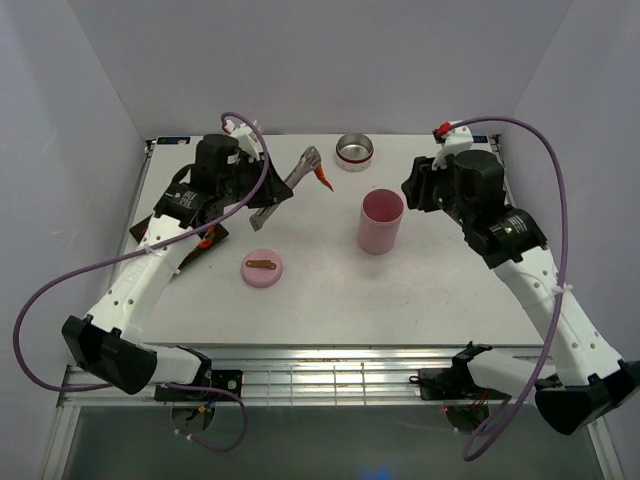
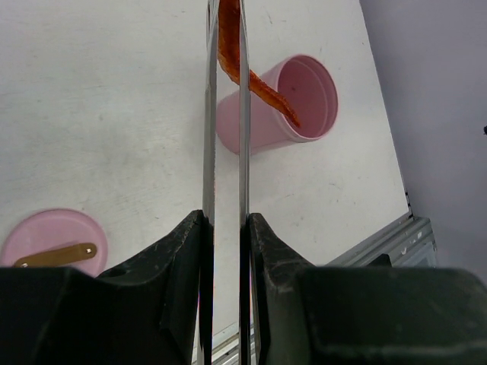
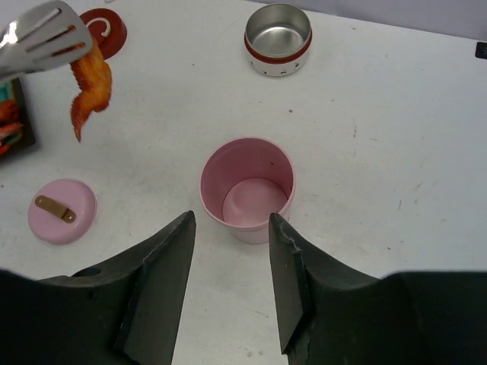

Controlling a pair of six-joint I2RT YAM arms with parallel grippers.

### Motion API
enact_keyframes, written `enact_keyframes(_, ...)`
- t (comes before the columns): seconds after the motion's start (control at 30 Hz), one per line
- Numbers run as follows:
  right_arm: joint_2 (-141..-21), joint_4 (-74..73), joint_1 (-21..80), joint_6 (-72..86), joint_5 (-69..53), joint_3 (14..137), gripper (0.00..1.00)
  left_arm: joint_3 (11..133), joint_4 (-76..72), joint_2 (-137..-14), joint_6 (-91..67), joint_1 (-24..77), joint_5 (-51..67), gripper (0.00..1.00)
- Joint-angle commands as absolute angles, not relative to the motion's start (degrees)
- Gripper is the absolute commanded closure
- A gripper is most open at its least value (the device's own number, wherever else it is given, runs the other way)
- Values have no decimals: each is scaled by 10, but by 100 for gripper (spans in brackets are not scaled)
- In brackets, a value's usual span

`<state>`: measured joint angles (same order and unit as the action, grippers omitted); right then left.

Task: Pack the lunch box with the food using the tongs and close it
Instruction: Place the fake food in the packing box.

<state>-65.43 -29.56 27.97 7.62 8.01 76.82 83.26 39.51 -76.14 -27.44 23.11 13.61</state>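
Note:
My left gripper [image 2: 226, 228] is shut on the tongs [image 2: 226, 114], one finger pressing on each slim silvery arm. The tongs' tips pinch a floppy orange-red strip of food [image 2: 259, 87] in the air, left of the lunch box. In the top view, the left gripper [image 1: 258, 203] holds the tongs [image 1: 290, 185] and the food [image 1: 322, 177] dangles from them. The lunch box [image 3: 251, 232] is an upright pink cylinder with nothing inside. My right gripper [image 3: 230, 228] hovers open just to the right of it, touching nothing. The lunch box's pink lid [image 1: 262, 268] lies flat to its left.
A round metal tin [image 1: 354, 152] with a red band stands at the back. A red disc [image 3: 104, 32] lies near the tongs' tips. A black tray [image 3: 14, 122] with more orange pieces sits under the left arm. The table's front rail [image 1: 320, 375] runs along the near edge.

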Motion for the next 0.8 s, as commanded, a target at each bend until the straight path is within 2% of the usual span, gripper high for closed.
enact_keyframes(0.0, -592, -273, 268, 110, 88, 735, 50, 863, 344, -782, -290, 290, 113, 100)
enact_keyframes(0.3, -541, -276, 251, 103, 112, 707, 50, 908, 306, -861, -291, 395, 89, 100)
enact_keyframes(0.77, -534, -270, 246, 82, 113, 667, 49, 859, 243, -894, -289, 429, 89, 99)
